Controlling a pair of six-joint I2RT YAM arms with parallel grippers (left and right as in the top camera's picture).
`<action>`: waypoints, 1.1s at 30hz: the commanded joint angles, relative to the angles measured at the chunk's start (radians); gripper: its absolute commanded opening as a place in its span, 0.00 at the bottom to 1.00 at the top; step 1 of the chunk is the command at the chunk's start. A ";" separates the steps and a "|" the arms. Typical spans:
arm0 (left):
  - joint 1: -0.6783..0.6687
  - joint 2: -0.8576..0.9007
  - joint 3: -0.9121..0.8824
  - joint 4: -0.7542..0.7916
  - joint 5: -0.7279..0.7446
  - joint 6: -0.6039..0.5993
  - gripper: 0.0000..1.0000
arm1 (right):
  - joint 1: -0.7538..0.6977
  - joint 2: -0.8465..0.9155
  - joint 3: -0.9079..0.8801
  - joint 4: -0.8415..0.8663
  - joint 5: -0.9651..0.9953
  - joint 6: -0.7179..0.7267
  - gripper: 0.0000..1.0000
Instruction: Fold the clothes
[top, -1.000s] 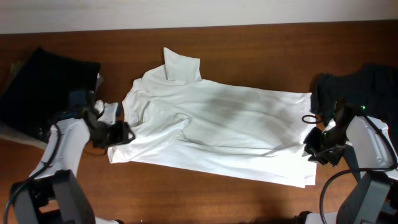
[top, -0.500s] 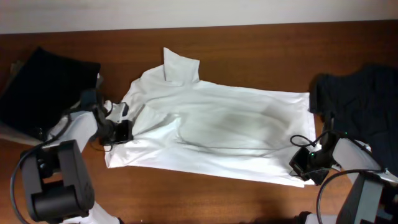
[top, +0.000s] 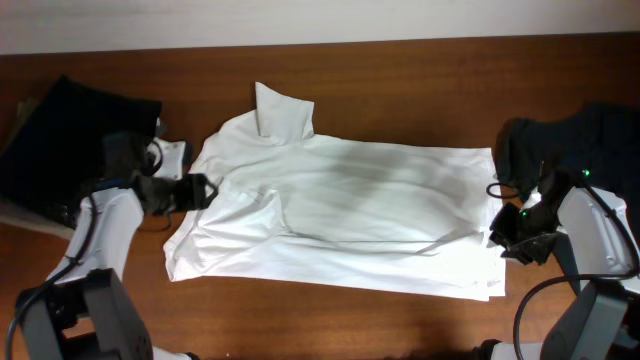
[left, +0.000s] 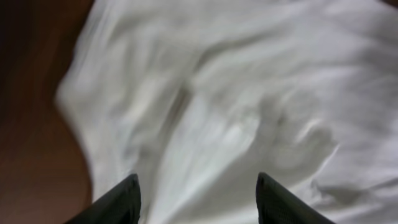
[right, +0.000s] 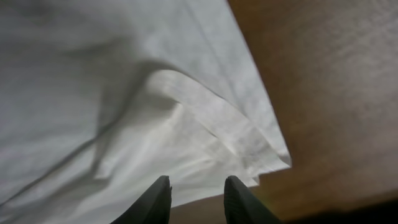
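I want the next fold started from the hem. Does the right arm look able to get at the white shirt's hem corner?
Probably yes: the right gripper hangs right by the hem corner of the white shirt, jaws apart, with nothing lying on that corner.

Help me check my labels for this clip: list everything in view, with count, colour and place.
white shirt: one, white, spread wrinkled across the middle of the table
dark shirt: one, dark slate-blue, bunched at the right end of the table
black item: one, black, looks like cloth, at the left end of the table
table: one, reddish-brown wood, under everything
wall: one pale strip, beyond the table's far edge
left gripper: one, black, open, over the white shirt's left side
right gripper: one, black, open, at the white shirt's right edge
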 joint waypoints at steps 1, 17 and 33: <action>-0.083 0.066 0.017 0.082 -0.047 0.078 0.59 | -0.001 -0.002 0.016 0.011 -0.069 -0.029 0.33; -0.111 0.177 0.167 0.104 0.046 0.067 0.01 | -0.001 -0.002 0.016 0.037 -0.069 -0.029 0.33; -0.428 0.326 0.219 -0.157 -0.175 0.254 0.00 | -0.001 -0.002 0.015 0.064 -0.068 -0.029 0.40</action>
